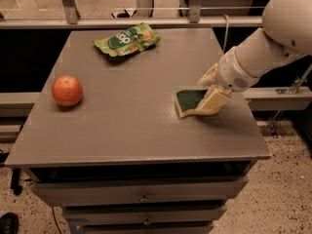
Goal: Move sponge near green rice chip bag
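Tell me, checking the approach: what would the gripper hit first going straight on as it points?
Probably the wavy-edged sponge, dark green over yellow foam: the gripper, low over the right of the grey table, points down-left at it, though depth is unclear.
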`<action>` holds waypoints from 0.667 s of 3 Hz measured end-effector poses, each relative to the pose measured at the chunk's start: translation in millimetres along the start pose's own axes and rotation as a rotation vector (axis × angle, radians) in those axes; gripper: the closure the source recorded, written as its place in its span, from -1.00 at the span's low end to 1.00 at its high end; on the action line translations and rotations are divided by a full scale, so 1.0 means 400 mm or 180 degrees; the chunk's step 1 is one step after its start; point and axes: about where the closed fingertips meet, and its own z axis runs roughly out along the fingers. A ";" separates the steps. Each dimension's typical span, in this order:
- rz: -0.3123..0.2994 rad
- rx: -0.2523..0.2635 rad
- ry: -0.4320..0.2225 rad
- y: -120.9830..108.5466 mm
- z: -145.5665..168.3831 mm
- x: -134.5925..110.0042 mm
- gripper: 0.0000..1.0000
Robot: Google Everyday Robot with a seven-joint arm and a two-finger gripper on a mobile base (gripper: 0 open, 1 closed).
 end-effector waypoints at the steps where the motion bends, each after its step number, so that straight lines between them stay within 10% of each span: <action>1: 0.0037 -0.0026 0.0014 -0.004 0.006 0.011 0.30; 2: 0.0021 -0.0027 0.0029 -0.016 -0.001 0.008 0.73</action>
